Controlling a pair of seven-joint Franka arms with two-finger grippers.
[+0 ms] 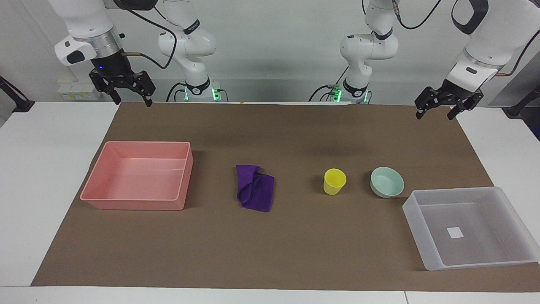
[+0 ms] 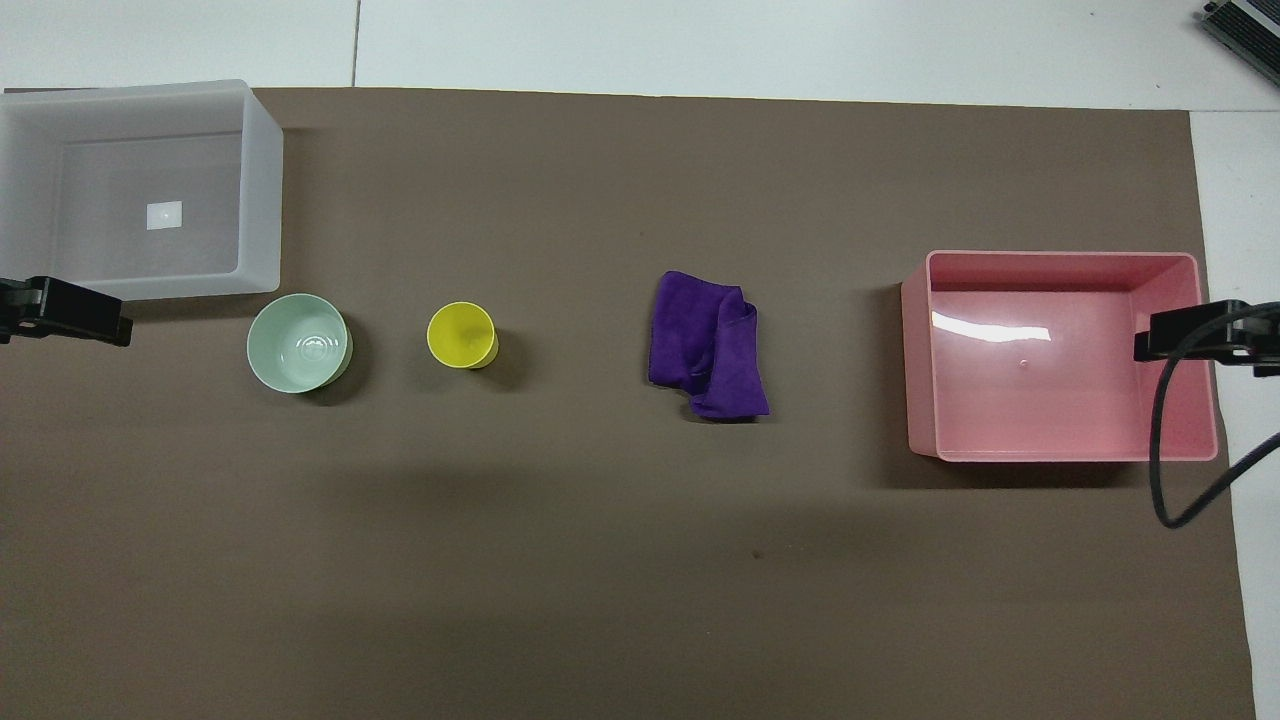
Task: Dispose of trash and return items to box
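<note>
Purple cloth lies crumpled on the brown mat, about midway along the table, between the pink tray and the yellow cup. Nothing of my job is done yet, as far as I can judge: the cloth is not thrown away, and the cup and the mint-green bowl stand on the mat, not in the box.

My left gripper hangs with its jaws spread and empty, up over the mat's left end. My right gripper hangs open and empty too, over the mat's end on its side. Both arms wait.

The translucent box sits toward my left arm's end, farther from me than the bowl and just beside it; only a small white square marks its bottom. The bowl stands upright beside the cup, a small gap between them. The pink tray lies toward my right arm's end, with nothing in it, well apart from the cloth; I take it as the place for the trash.

Little blocks the way. The cloth has open mat all around it. The cup and bowl stand close together, so I should watch for nudging one while reaching for the other.
</note>
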